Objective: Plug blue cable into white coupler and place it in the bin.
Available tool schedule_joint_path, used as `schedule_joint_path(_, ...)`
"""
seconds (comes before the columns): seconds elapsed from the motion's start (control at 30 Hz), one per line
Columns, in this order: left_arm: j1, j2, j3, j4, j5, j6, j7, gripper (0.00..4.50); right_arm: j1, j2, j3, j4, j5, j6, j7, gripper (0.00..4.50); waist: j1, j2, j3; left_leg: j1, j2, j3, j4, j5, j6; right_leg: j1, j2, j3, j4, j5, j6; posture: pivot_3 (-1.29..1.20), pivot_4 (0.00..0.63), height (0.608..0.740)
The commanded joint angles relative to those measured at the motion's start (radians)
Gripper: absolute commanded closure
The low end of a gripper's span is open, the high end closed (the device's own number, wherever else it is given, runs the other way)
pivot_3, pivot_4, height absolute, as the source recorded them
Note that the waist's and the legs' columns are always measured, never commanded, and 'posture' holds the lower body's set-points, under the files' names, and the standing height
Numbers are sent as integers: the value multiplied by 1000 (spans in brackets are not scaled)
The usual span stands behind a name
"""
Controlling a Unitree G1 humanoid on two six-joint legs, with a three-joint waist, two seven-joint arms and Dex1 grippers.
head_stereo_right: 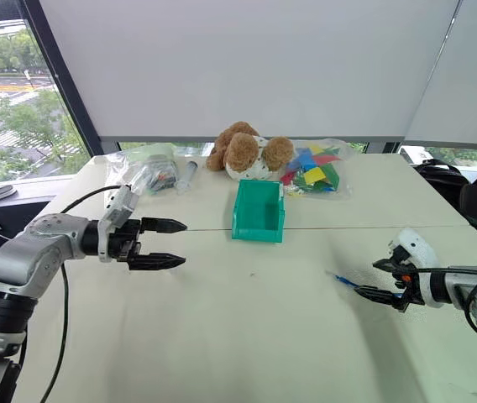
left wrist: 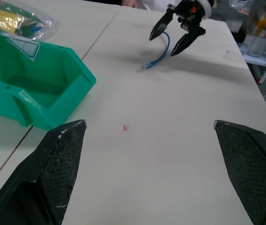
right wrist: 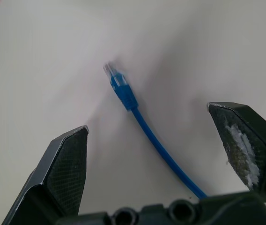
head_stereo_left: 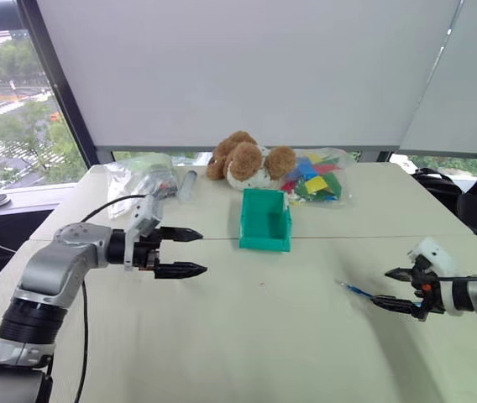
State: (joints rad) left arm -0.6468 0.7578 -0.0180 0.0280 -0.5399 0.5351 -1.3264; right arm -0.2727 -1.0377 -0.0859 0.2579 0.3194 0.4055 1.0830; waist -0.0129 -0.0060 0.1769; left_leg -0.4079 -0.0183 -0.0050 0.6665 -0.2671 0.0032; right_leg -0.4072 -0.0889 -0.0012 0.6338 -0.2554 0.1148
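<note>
We find the blue cable [right wrist: 137, 115] lying on the pale table [head_stereo_left: 264, 336] at the robot's right, its plug end pointing toward the table's middle and its cord running back under the right gripper [head_stereo_left: 395, 289]. In the right wrist view the plug sits between the 2 black fingers [right wrist: 60, 168] but apart from both — the cable is not grasped, and the jaws stand wide apart. From the left wrist view we see the same gripper [left wrist: 177, 33] low over the table with the cord curving between its spread fingers.

We cannot make out the white coupler in any view.

The bin [head_stereo_left: 264, 220] — teal-green, open-topped — stands upright near the table's middle, well apart from the cable; what shows of its inside holds nothing. It rests on the seam where 2 tabletops meet.

The left gripper [head_stereo_left: 190, 252] hangs above the table at the robot's left, pointing across toward the right side, its 2 fingers spread and holding nothing. It is near the bin but does not touch it.

Behind the bin we note a brown teddy bear [head_stereo_left: 245, 159] lying just beyond it, a clear bag of coloured pieces [head_stereo_left: 316, 178] beside the bear, and another clear bag [head_stereo_left: 144, 176] with a small tube-shaped object [head_stereo_left: 187, 185] at the table's far left.
</note>
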Motion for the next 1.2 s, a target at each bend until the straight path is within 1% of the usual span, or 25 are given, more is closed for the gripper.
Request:
schedule_joint_path(0.03,-1,13,19,-37,-3,-9,1,0,-43,10,19,96,-43,-72,45,48,1,0,0,0,0,0,0,0,0,0,0,0,0,0,0,0,150,740)
schedule_joint_path(0.13,6,18,23,-44,-4,-7,4,0,-68,24,50,178,-85,-126,62,48,2,0,0,0,0,0,0,0,0,0,0,0,0,0,0,0,150,740)
schedule_joint_path(0.3,15,22,27,-55,-7,-3,9,0,-81,40,67,249,-119,-170,87,48,1,0,0,0,0,0,0,0,0,1,0,0,0,0,0,0,150,740)
schedule_joint_path(0.33,15,22,27,-56,-7,-3,10,0,-80,41,73,259,-130,-182,91,278,1,0,0,1,0,0,0,0,0,1,0,0,0,0,0,0,150,740)
schedule_joint_path(0.4,17,23,28,-57,-7,-4,10,0,-76,44,82,270,-146,-203,96,805,1,0,0,1,0,0,0,0,0,2,0,0,0,0,0,0,150,740)
schedule_joint_path(0.47,18,24,27,-57,-6,-7,10,0,-76,47,88,279,-157,-219,101,1632,2,-1,-1,1,0,0,0,0,0,2,0,0,0,0,0,0,150,740)
schedule_joint_path(0.5,17,23,27,-56,-6,-9,10,0,-76,49,90,283,-161,-225,103,2253,2,-1,-1,2,0,0,0,0,0,3,0,0,0,0,0,0,150,740)
schedule_joint_path(0.63,16,22,25,-52,-3,-15,8,0,-81,55,92,279,-166,-231,106,4340,1,-2,-1,3,0,0,1,0,0,4,0,0,0,0,0,0,150,740)
schedule_joint_path(0.67,15,22,25,-52,-4,-15,8,0,-79,55,92,271,-169,-233,107,4431,1,-2,-1,3,0,0,1,0,0,4,0,0,0,0,0,0,150,740)
schedule_joint_path(0.77,11,21,23,-46,-1,-19,5,0,-83,57,93,191,-167,-217,102,4431,1,-2,-1,3,0,-1,1,0,0,4,0,0,0,0,0,0,150,740)
schedule_joint_path(0.9,-2,15,16,-34,3,-25,0,0,-138,74,104,-84,-105,-100,126,4431,-6,-1,-1,2,0,0,1,0,0,2,0,0,1,0,0,0,150,740)
schedule_joint_path(1.0,-16,6,10,-24,8,-29,-3,0,-178,109,157,-245,-86,-10,144,4431,-4,0,0,1,1,0,0,1,-1,0,1,1,2,0,0,0,150,740)
schedule_joint_path(1.07,-23,0,7,-18,10,-32,-5,0,-203,142,207,-309,-89,34,146,4431,1,0,0,1,1,-1,0,1,-1,-1,1,0,3,0,0,0,150,740)
schedule_joint_path(1.13,-27,-4,3,-15,11,-34,-6,0,-231,185,257,-342,-96,65,141,4431,7,0,0,1,1,-1,1,1,-1,0,1,0,2,0,0,0,150,740)
schedule_joint_path(1.2,-30,-8,-1,-13,12,-36,-8,0,-269,240,314,-332,-121,75,130,4431,7,-1,0,0,0,-1,1,1,-1,1,0,0,1,0,0,0,150,740)
